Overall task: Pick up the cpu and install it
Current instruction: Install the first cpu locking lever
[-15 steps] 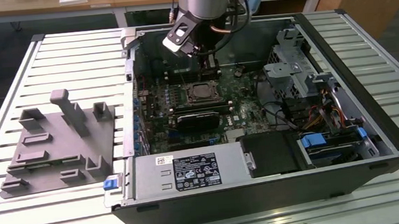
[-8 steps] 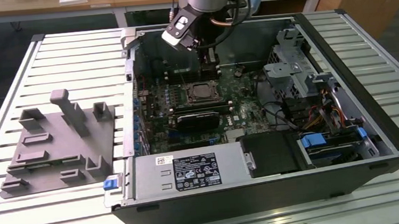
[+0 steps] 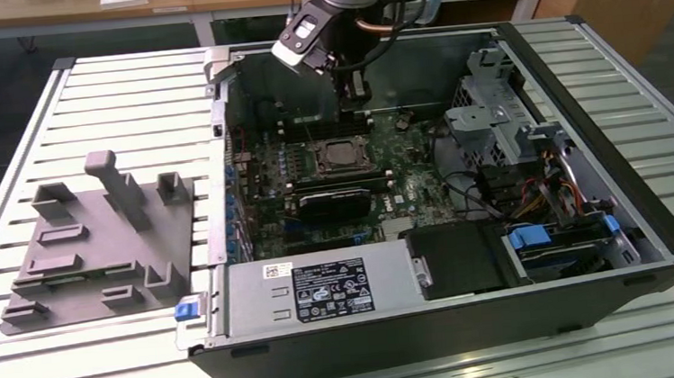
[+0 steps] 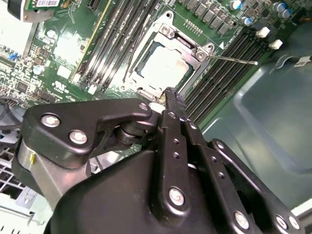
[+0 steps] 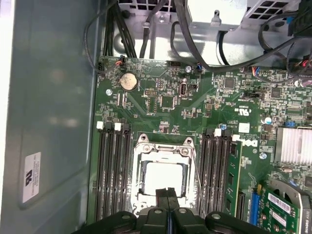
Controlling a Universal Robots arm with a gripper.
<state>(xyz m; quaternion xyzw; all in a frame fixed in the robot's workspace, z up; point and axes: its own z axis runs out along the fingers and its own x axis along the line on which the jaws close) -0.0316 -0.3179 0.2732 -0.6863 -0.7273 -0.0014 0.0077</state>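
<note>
Fingertips of the gripper pressed together with nothing between them, poised just over the near edge of the CPU socket. The cpu lying flat inside that socket, silver top up, framed by the metal bracket; seemingly seated already, though whether fully home cannot be told. Thin wire lever standing out to one side of the socket, apparently unlatched.

Judging by this, a seating or checking stage. Best handled by:
- keeping the closed tips centred and square over the chip;
- pressing lightly and evenly, never on one corner;
- staying clear of the levers and the memory slots on either side;
- avoiding any sideways drag across the socket frame.

Counted:
- one cpu;
- one socket with two levers;
- one gripper;
- two banks of memory slots, four a side by the look of the first wrist view;
- one coin cell;
- one open computer case;
- one grey fixture plate on the slatted table, well apart from the chip.
</note>
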